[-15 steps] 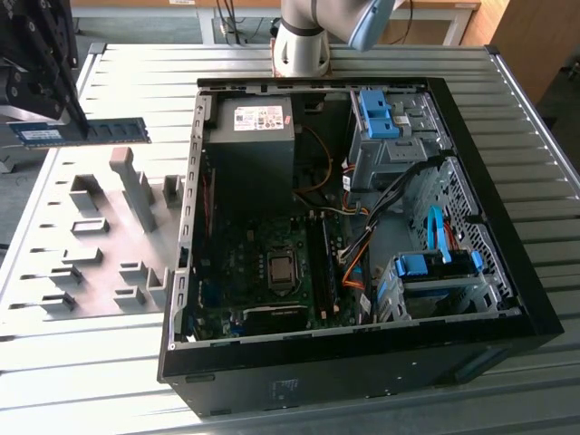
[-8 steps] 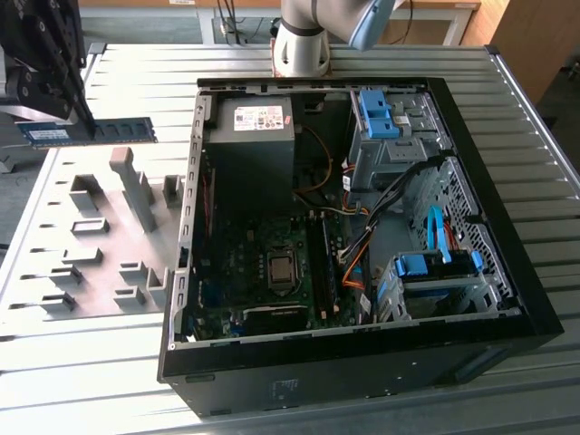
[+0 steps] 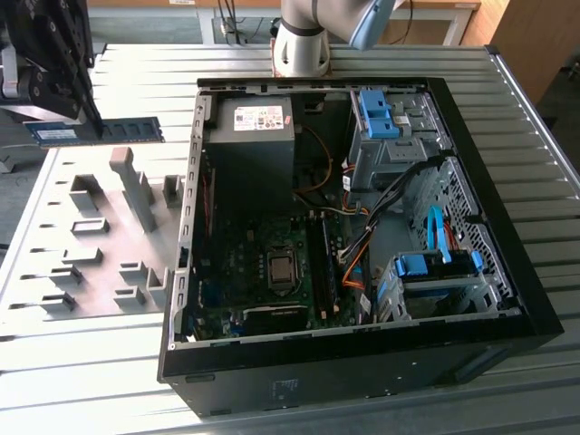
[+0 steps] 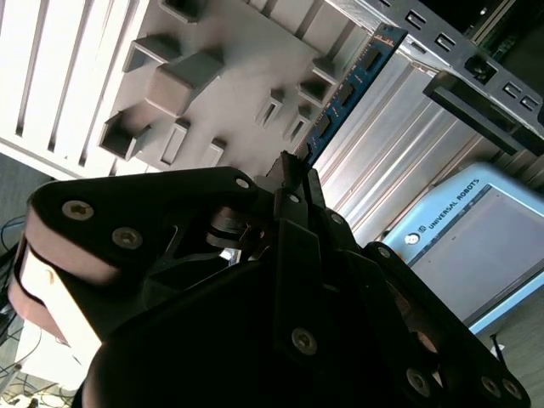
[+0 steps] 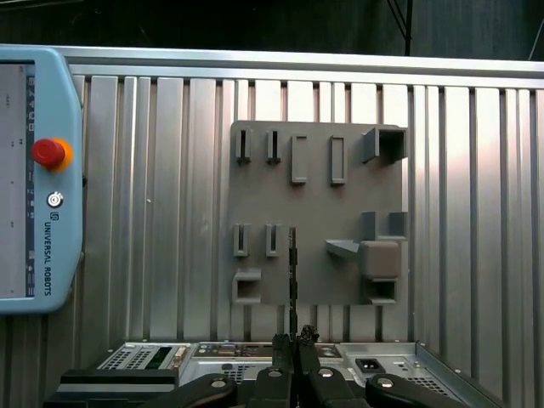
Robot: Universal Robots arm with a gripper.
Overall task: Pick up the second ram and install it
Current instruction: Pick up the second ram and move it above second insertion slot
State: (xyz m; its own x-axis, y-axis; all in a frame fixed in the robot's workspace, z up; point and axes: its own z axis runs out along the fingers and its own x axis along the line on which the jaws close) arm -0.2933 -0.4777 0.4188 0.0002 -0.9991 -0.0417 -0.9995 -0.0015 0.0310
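Entry: the jaws are clamped on the second ram (image 3: 127, 130), a long, flat blue-green circuit-board stick with a row of black chips. In the exterior view it hangs level in the air over the grey plastic holder plate (image 3: 100, 263), at that view's left. It is outside the open black computer case (image 3: 317, 385), with one end pointing toward the case. In the first wrist view we see the stick edge-on (image 5: 292, 272), running straight out from the jaws above the same plate (image 5: 323, 204). The second wrist view shows its chip face (image 4: 348, 83). The plate and the case both rest on the ribbed aluminium counter (image 3: 91, 390).

Risks, as we judge them:
- The hold is on thin board faces, so the stick may tilt or slide under any side load.
- The free end could clip the case wall on the way in.
- Orange and black cables (image 3: 355, 258) lie just beside the dark memory slots (image 3: 319, 258) on the green motherboard (image 3: 237, 263) and could foul the seating.
- A tilted stick would jam rather than seat.
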